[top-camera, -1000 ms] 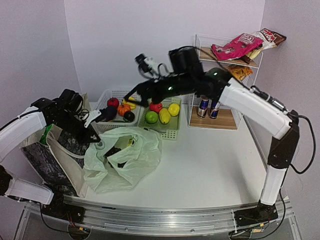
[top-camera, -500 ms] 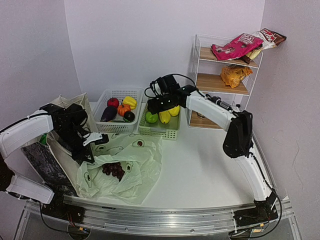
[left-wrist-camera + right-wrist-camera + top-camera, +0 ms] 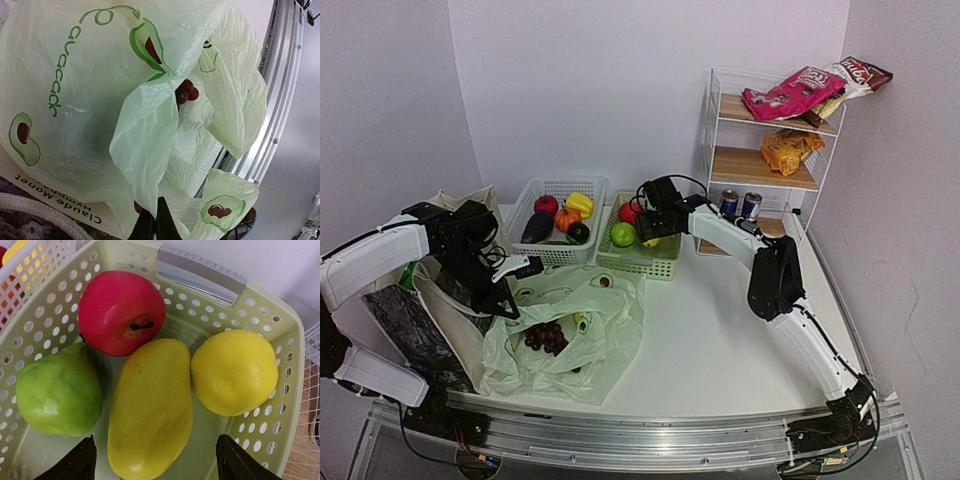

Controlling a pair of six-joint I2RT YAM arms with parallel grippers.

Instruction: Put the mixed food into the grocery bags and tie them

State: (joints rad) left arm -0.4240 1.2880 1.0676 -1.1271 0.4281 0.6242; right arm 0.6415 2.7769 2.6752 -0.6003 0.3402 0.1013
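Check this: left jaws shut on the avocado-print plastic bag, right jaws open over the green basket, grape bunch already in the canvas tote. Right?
Wrong on one point. The top view shows the grape bunch in the avocado-print plastic bag, not the canvas tote. Rest holds: left jaws shut on that bag, right jaws open over the green basket.

My right gripper [image 3: 155, 462] hangs with jaws spread wide above the yellow mango [image 3: 150, 405]; the green pear [image 3: 57, 390], red apple [image 3: 120, 310] and lemon [image 3: 235, 372] crowd round it, and the green basket [image 3: 280, 405] walls close every side. Bare worktop [image 3: 720, 320] gives passage between the plastic bag [image 3: 610, 310] and the shelf rack [image 3: 745, 168]; the white basket [image 3: 555, 255] stands in the way leftward.
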